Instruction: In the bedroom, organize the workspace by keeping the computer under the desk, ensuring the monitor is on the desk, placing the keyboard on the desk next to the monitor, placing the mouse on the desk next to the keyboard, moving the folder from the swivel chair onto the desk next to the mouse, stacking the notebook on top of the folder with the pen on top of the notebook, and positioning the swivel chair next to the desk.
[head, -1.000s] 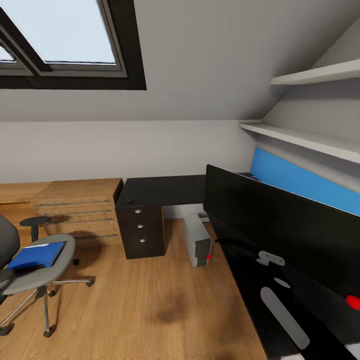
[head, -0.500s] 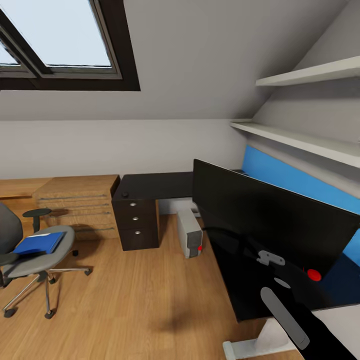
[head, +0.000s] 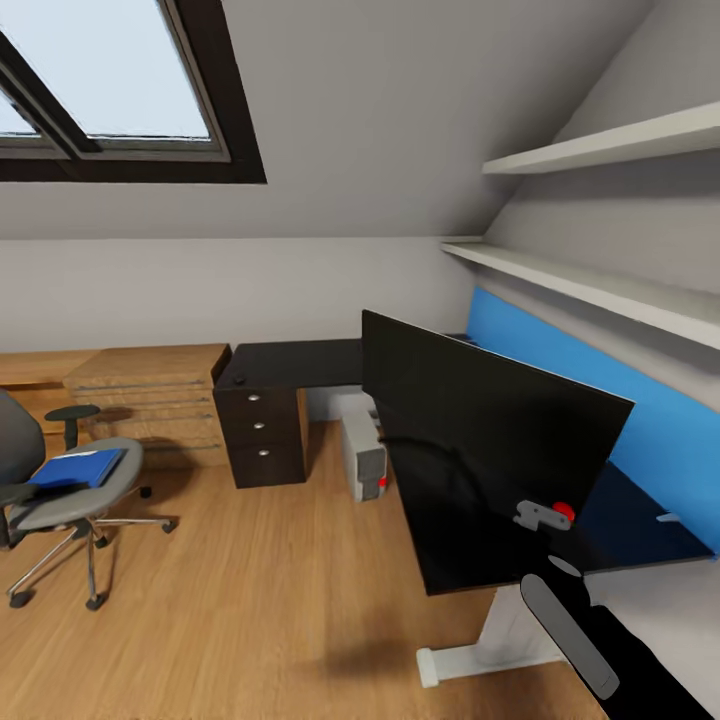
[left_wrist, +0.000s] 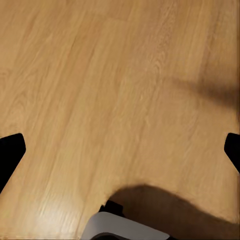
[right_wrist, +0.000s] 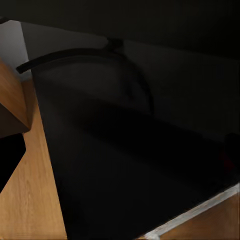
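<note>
The monitor (head: 480, 430) stands on the desk (head: 300, 360), its black front towards me. Under the desk the grey computer (head: 362, 455) stands upright on the floor. A tiny dark mouse (head: 240, 379) sits on the far desk corner. At the left the swivel chair (head: 75, 500) carries the blue folder (head: 80, 467) on its seat, well away from the desk. My right forearm (head: 575, 635) reaches towards the desk's near end. The right gripper (right_wrist: 120, 155) is open before the glossy black surface. My left gripper (left_wrist: 120, 145) hangs open over bare wood floor. Keyboard, notebook and pen are out of view.
A light-wood dresser (head: 150, 390) stands left of the desk's dark drawers (head: 260, 435). Two white shelves (head: 590, 285) run above the blue back panel (head: 600, 390). A white desk foot (head: 470, 655) sits on the floor by my arm. Open floor lies between chair and desk.
The whole view has pulled back and swung, so desk and monitor look smaller and the desk's near end and white foot have come into sight. Chair and folder stay put.
</note>
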